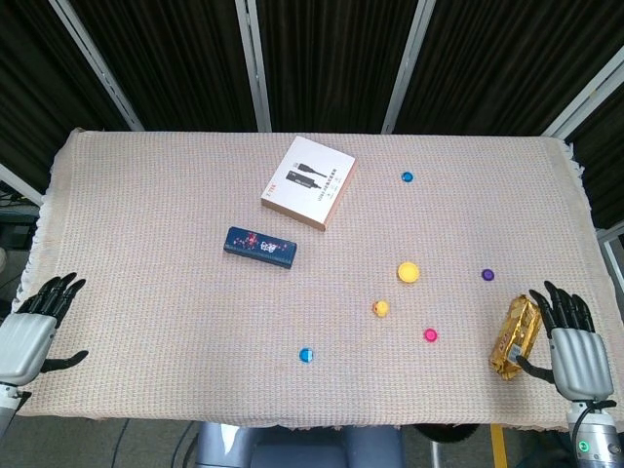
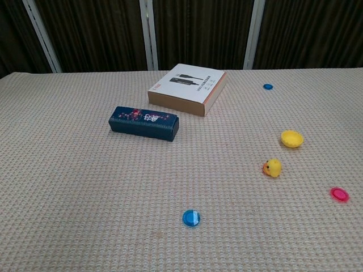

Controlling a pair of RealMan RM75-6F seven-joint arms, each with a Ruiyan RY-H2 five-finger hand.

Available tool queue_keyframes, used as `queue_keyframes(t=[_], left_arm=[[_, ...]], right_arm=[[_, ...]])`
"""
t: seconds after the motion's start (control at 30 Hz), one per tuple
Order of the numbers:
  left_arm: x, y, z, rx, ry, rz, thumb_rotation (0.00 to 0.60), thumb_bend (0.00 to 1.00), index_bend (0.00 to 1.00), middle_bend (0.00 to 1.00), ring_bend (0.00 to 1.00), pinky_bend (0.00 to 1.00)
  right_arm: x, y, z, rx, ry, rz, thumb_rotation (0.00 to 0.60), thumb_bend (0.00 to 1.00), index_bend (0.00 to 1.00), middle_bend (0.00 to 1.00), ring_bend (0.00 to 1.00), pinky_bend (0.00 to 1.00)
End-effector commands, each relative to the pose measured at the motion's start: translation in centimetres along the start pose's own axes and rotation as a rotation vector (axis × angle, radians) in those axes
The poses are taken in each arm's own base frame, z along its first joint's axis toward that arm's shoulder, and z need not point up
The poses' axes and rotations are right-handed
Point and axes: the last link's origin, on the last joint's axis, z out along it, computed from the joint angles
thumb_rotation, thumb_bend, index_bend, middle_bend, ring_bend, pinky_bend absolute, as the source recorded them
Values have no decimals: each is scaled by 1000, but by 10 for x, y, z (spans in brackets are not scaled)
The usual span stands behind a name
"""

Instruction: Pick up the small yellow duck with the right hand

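Note:
The small yellow duck (image 1: 381, 309) (image 2: 273, 168) sits on the woven table cover, right of centre. My right hand (image 1: 571, 346) hangs at the table's near right corner, far to the right of the duck, fingers spread and holding nothing. My left hand (image 1: 27, 334) rests at the near left corner, also open and empty. Neither hand shows in the chest view.
A gold foil packet (image 1: 515, 337) lies just left of my right hand. A yellow bowl-like piece (image 1: 408, 272), pink (image 1: 430, 335), purple (image 1: 487, 275) and blue discs (image 1: 306, 355) (image 1: 408, 177) surround the duck. A dark blue box (image 1: 259, 247) and a white box (image 1: 308, 182) lie further back.

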Motion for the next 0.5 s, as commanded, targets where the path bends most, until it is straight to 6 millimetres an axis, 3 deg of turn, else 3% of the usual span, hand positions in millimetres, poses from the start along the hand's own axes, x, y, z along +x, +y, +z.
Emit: queue_keyframes(t=[0.03, 0.27, 0.5], left_arm=[[0, -1, 0, 2, 9, -11, 600, 0, 0, 0, 0, 217], [-1, -2, -2, 0, 10, -12, 600, 0, 0, 0, 0, 220], [-1, -1, -1, -7, 8, -14, 600, 0, 0, 0, 0, 221]], right_arm=[[3, -4, 3, 6, 6, 20, 600, 0, 118, 0, 0, 0], [14, -26, 9, 84, 102, -49, 600, 0, 135, 0, 0, 0], [2, -56, 26, 131, 48, -56, 600, 0, 140, 0, 0, 0]])
